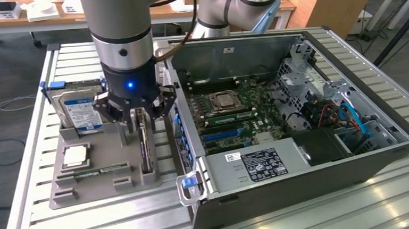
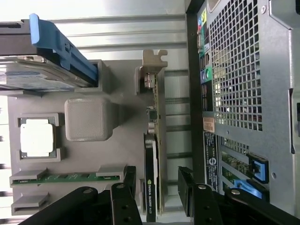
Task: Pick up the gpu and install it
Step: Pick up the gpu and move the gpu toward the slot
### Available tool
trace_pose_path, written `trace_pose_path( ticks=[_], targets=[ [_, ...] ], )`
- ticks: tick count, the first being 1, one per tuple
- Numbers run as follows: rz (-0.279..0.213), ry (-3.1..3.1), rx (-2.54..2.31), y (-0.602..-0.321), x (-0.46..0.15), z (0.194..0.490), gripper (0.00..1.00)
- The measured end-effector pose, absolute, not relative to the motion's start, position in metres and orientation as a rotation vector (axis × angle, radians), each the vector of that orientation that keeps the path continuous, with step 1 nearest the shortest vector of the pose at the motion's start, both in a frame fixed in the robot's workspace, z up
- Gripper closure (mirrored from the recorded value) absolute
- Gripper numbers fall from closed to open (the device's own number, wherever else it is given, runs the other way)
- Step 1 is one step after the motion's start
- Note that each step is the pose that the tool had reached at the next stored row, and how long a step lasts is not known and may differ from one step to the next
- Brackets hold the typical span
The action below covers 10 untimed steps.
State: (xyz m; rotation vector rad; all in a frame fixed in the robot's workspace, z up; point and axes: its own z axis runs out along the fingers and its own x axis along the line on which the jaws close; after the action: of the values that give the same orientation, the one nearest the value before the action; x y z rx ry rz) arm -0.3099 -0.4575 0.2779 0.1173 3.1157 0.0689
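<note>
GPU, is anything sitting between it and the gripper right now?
Nothing visible does. The open gripper hangs right over the gpu, which stands on edge in the gray holder. Its jaws flank the card's upper edge with a bare gap on each side.

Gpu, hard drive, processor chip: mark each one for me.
gpu [image 2: 159, 117], wrist view, exposed edge of the board.
hard drive [image 1: 80, 112], exterior view, blue-white label.
processor chip [image 2: 37, 138], wrist view, middle of its metal lid.
</note>
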Motion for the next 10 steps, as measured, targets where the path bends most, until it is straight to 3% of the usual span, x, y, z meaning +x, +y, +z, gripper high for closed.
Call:
trace_pose_path(
  ticks=[10],
  targets=[
    [0.069, 3.116, 0.117, -0.458, -0.310, 0.260, 0.51]
  ],
)
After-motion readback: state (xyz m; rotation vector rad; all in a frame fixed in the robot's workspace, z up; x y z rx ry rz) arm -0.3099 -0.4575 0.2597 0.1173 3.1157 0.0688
